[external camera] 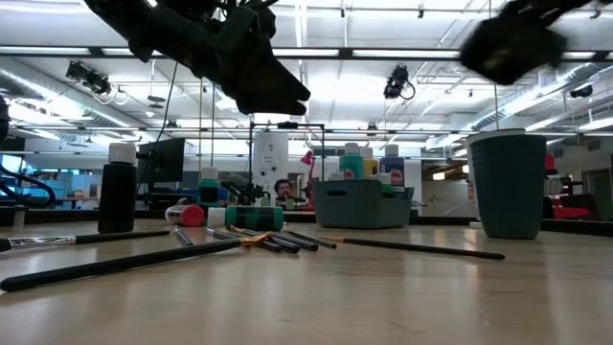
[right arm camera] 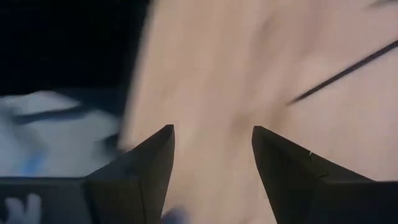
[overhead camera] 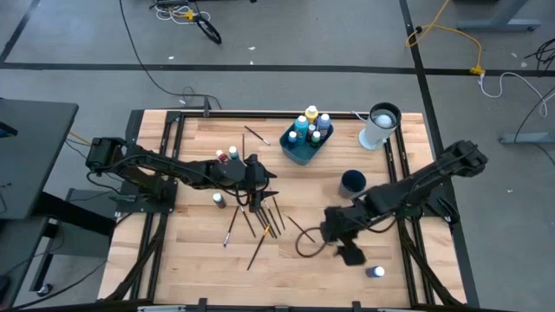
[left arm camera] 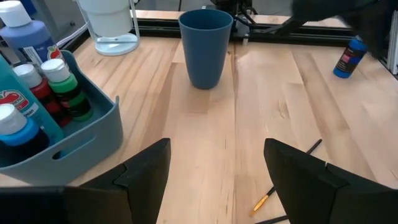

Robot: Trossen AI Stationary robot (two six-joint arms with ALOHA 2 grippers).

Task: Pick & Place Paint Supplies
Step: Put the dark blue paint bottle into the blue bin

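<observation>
Pale wooden tabletop (overhead camera: 295, 269) in a black frame, grey floor around. Nearest edge: small blue paint bottle with white cap (overhead camera: 375, 272) standing alone, just beside the right gripper (overhead camera: 345, 249), fingers parted, grasping nothing. Mid-table: scattered thin dark-and-wood brushes (overhead camera: 260, 224), left gripper (overhead camera: 258, 186) above them, released wide, empty. Nearby, red and white bottles (overhead camera: 227, 156) plus one white-capped bottle (overhead camera: 218, 200). Further on: dark blue plastic cup (overhead camera: 352, 181) upright, apart from everything. Farthest: blue-grey plastic bin (overhead camera: 296, 152) holding several bottles; tall white cylinder with dark top (overhead camera: 379, 126) beside it.
</observation>
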